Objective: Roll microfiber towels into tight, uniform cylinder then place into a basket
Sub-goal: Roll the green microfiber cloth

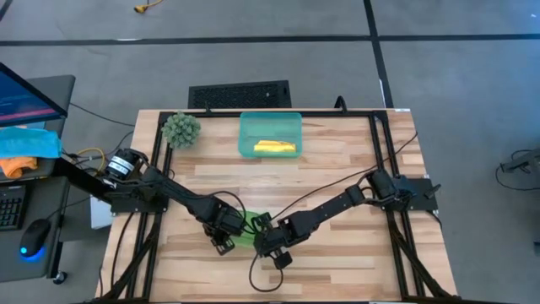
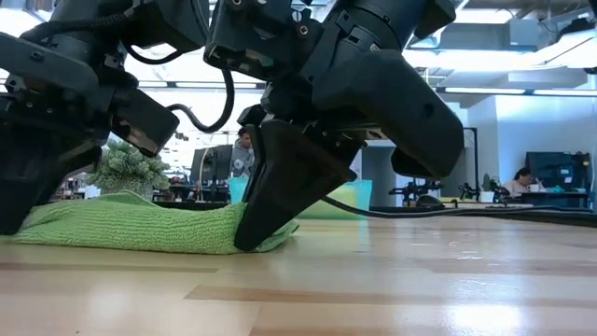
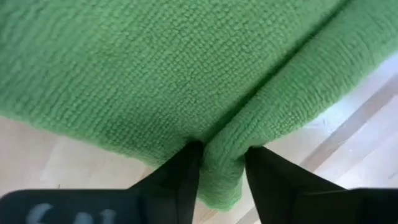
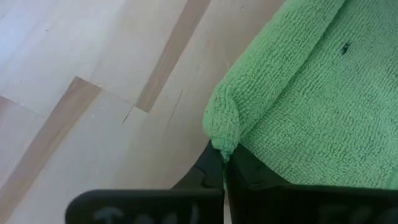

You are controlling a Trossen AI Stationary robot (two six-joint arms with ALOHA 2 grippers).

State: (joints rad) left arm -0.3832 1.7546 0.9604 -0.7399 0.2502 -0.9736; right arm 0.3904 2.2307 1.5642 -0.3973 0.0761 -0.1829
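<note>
Hands low over the table: right hand (image 4: 224, 163) pinching green towel (image 4: 311, 93), left hand (image 3: 222, 171) loosely astride it.

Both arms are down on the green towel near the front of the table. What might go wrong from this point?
1. The right hand pinches only a thin corner of the green towel; it may slip free.
2. The left hand has a folded edge between parted fingers, so the fold could loosen and the roll turn out uneven.
3. The basket already holds the yellow towel, leaving little room for a loose roll.
</note>
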